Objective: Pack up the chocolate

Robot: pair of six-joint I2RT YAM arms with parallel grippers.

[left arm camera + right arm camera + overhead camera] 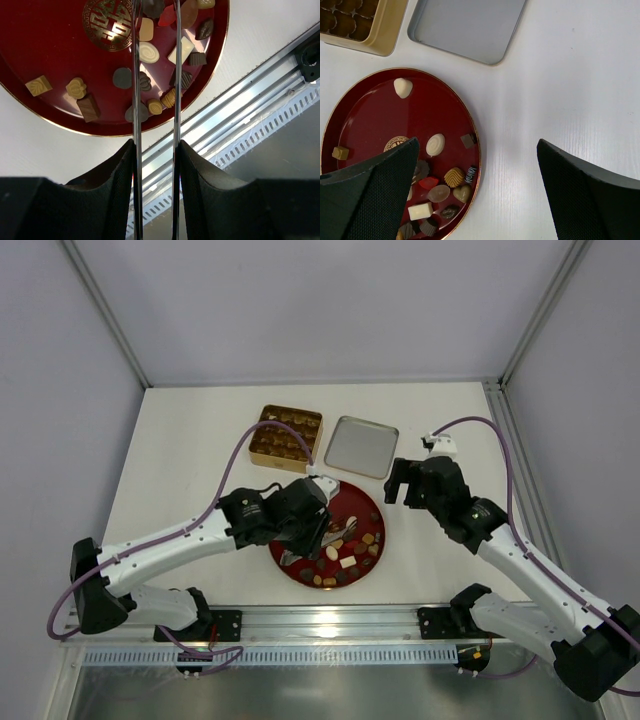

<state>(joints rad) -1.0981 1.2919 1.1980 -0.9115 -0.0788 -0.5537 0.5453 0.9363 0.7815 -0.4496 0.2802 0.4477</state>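
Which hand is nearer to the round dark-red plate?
Left. The left hand is directly over the round dark-red plate; the right hand is off the plate's right edge, not above it.

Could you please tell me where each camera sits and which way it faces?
Top external: above and behind the bases, looking down on the white table; the left arm and right arm show.
Left wrist: on the left arm, looking down between its black fingers at the round dark-red plate and the aluminium rail.
Right wrist: on the right arm, looking down past its wide-apart black fingers at the plate, square gold tin and silver lid.
Shared: all three show the plate and its small chocolates.
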